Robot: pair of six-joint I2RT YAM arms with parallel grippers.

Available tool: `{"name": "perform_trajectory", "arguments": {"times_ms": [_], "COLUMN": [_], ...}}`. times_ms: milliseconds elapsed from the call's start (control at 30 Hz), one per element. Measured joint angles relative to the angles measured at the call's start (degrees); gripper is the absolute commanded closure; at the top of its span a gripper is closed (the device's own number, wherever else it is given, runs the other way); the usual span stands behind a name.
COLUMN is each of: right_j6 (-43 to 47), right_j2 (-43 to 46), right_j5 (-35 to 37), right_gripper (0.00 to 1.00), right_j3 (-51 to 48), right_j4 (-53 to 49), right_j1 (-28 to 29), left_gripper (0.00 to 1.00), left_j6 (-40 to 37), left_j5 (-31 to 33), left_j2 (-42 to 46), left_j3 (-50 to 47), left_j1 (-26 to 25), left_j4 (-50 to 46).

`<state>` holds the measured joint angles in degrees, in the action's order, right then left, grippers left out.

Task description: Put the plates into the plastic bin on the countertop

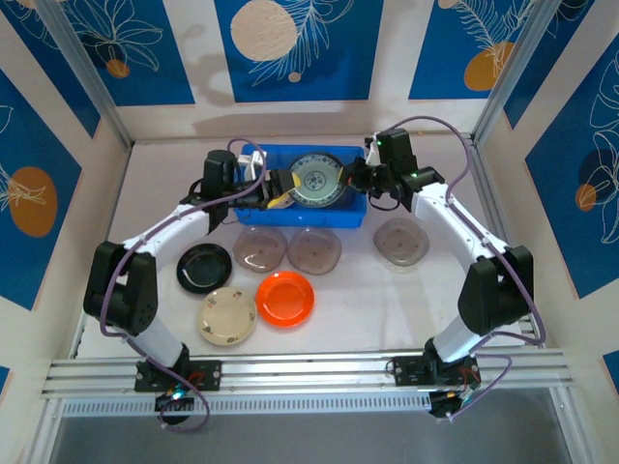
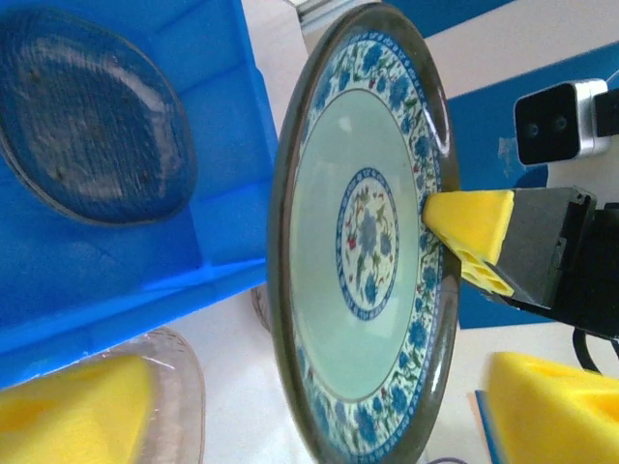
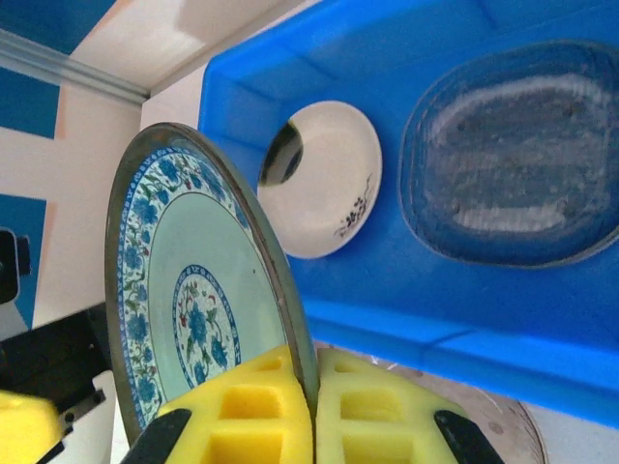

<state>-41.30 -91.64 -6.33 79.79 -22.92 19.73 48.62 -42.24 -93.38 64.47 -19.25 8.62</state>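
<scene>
Plainly the teal plate [image 3: 193, 309] is a stiff, glazed thing: it looks hard, slick and moderately heavy for its size, and I judge it would chip or crack if dropped onto the bin [image 1: 353, 218] wall. It offers no handle, so the thin rim is the only place to take hold. A pinch there leaves the disc free to swing about the grip, which foam pads ought to damp.

It is held in the air, tilted face up, above the bin and roughly over its middle. The right pincer [image 3: 314, 387] is clamped on the plate's rim, its yellow pads [image 3: 242, 416] pressed together with the edge between them.

The left pincer [image 1: 278, 190] stands wide apart, a pad on either side of the plate. As far as its wrist view shows, neither pad touches it, and it holds nothing.

Inside the bin lie a grey plate [image 3: 513, 155] and a cream plate [image 3: 324, 184], side by side. Six more plates wait on the tabletop [image 1: 387, 309], near the bin.
</scene>
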Motion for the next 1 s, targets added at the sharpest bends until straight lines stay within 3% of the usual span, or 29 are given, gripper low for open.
{"name": "perform_trajectory", "arguments": {"times_ms": [267,467,1000], "right_j6": [-0.81,-1.05,0.52], "right_j2": [-9.53,-21.24,-45.62], "right_j5": [0.35,-0.92,-3.34], "right_gripper": [1.0,1.0,1.0], "right_j3": [10.93,21.35,48.46], "right_j4": [-2.91,-4.63,-13.97], "right_j1": [0.0,0.31,4.26], "left_gripper": [0.0,0.0,0.0], "left_j6": [-5.22,-11.67,-13.6], "left_j5": [10.23,17.42,18.67], "left_j2": [5.68,10.88,11.58], "left_j3": [-0.28,0.63,-1.05], "left_j1": [5.68,5.97,6.01], "left_j4": [-6.25,-12.46,-13.77]}}
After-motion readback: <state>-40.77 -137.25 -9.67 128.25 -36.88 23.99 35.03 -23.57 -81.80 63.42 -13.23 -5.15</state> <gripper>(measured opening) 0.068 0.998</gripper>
